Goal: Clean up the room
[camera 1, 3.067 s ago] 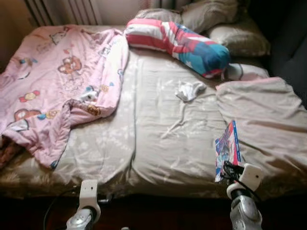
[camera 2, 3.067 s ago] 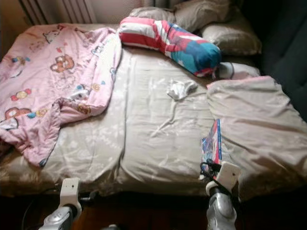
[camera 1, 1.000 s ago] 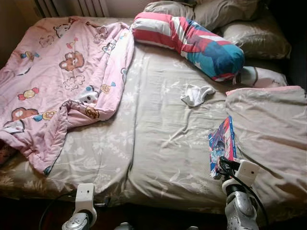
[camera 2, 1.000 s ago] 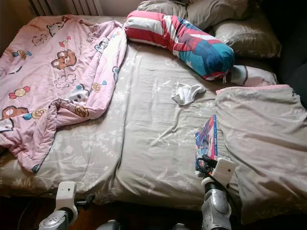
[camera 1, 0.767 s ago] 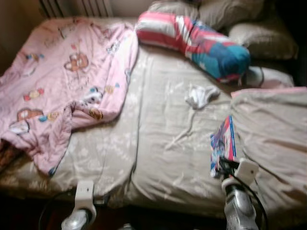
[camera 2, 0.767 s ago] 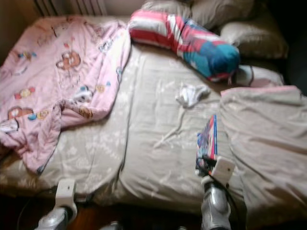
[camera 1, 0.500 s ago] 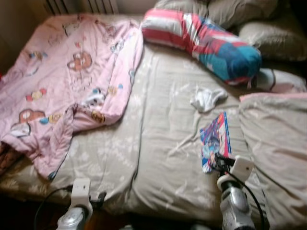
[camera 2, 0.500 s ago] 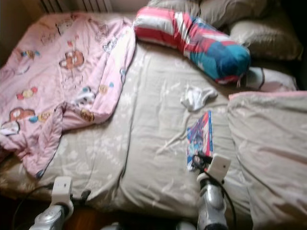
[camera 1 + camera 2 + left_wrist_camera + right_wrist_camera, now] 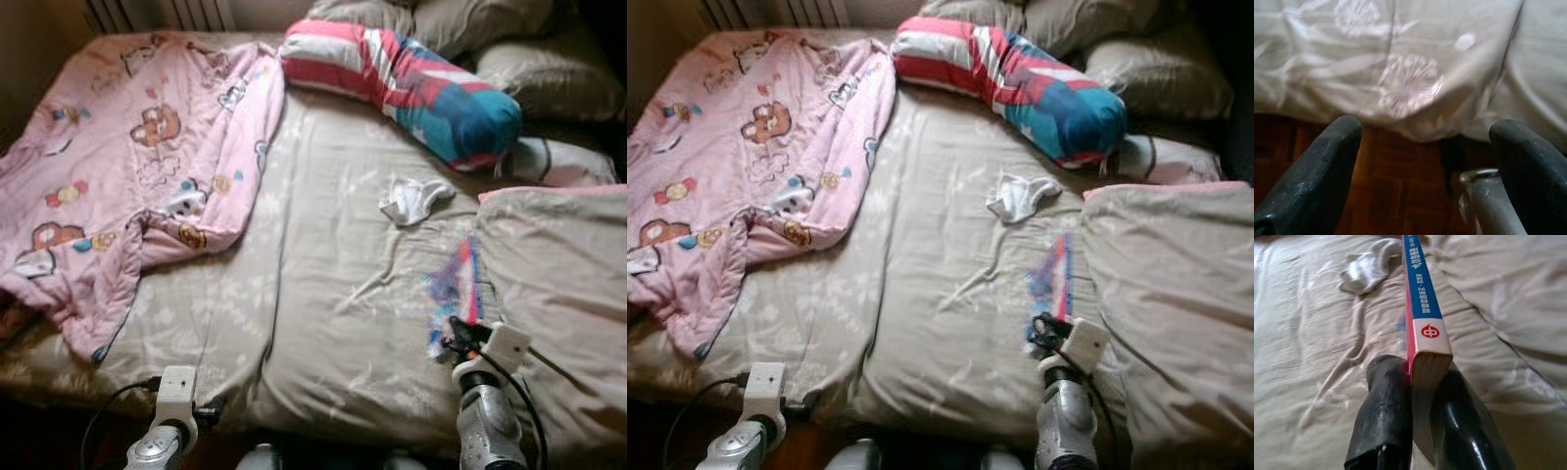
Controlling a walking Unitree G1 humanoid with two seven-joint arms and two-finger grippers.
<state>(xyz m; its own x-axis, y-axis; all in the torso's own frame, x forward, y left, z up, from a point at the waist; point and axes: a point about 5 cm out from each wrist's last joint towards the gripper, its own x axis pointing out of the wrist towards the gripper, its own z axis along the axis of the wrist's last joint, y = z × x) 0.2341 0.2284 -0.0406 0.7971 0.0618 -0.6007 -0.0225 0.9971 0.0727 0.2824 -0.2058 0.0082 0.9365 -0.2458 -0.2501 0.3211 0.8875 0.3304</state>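
A thin book (image 9: pixel 1419 293) with a blue and red spine stands on edge between the two black fingers (image 9: pixel 1386 421) of my right gripper (image 9: pixel 453 338), which is shut on it just above the bed sheet. In the eye views the book (image 9: pixel 1054 276) looks blurred, beside the folded beige blanket (image 9: pixel 558 294). A white sock (image 9: pixel 411 199) lies crumpled on the beige sheet (image 9: pixel 333 284) beyond the book. My left gripper (image 9: pixel 1425 161) is open at the bed's near edge, over the dark wooden floor.
A pink cartoon-print quilt (image 9: pixel 127 166) is bunched on the bed's left side. A striped red, white and teal bolster (image 9: pixel 411 83) and grey pillows (image 9: pixel 470 20) lie at the head. A radiator (image 9: pixel 157 12) stands behind the bed.
The head camera has shifted. The book in my right gripper has turned only slightly, its cover still showing, and is motion-blurred.
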